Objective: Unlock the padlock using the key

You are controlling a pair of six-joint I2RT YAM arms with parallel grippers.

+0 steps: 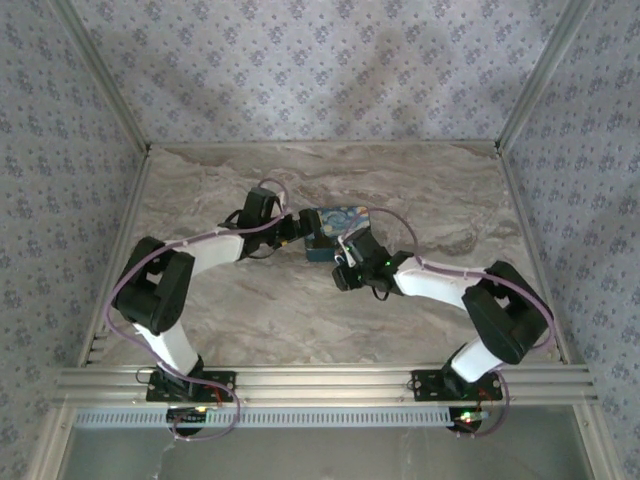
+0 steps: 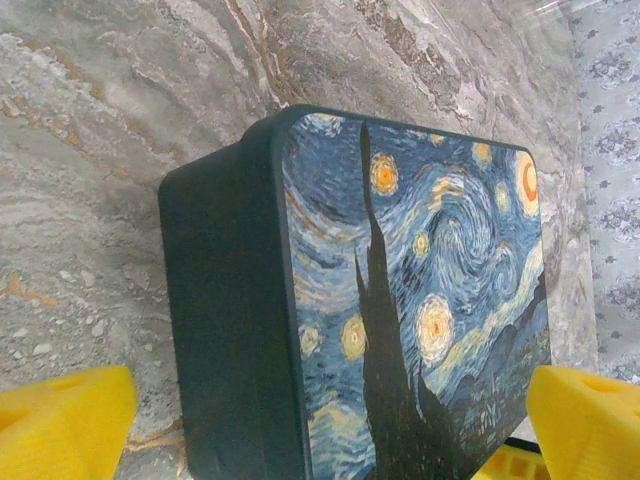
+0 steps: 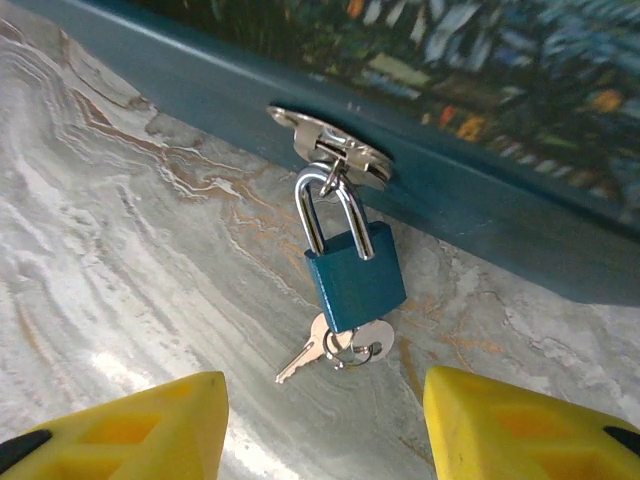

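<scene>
Yellow fingers (image 3: 130, 430) of the right hand (image 3: 325, 430) stand partly apart and hold nothing. We read this as a pose of approach, since the gap frames the padlock (image 3: 355, 280) just beyond them. Blue-bodied, the padlock lies on the desk (image 3: 120, 250) with its shackle (image 3: 315, 205) shut through the hasp (image 3: 330, 150) on the side wall of the box (image 3: 480, 200), so the lock is not yet freed. At its lower end sits the key (image 3: 372, 340), seemingly in the keyway, with a spare key (image 3: 300, 358) on the same ring resting on the marble; whether the first is fully seated we cannot tell. We judge that the next move calls for a pinch on the round key head and a turn. The left hand (image 2: 325, 430) is spread to its widest, one finger either side of the box's left end; whether they touch it we cannot tell. Placed so, it could close to brace the box against the twist. From above, both hands meet at the box near the middle of the desk. The surface is grey-brown veined marble, matte in places, with soft glare. Beyond it, aluminium posts (image 1: 529, 92) frame walls (image 1: 320, 70) of pale paper printed with small floral motifs.
</scene>
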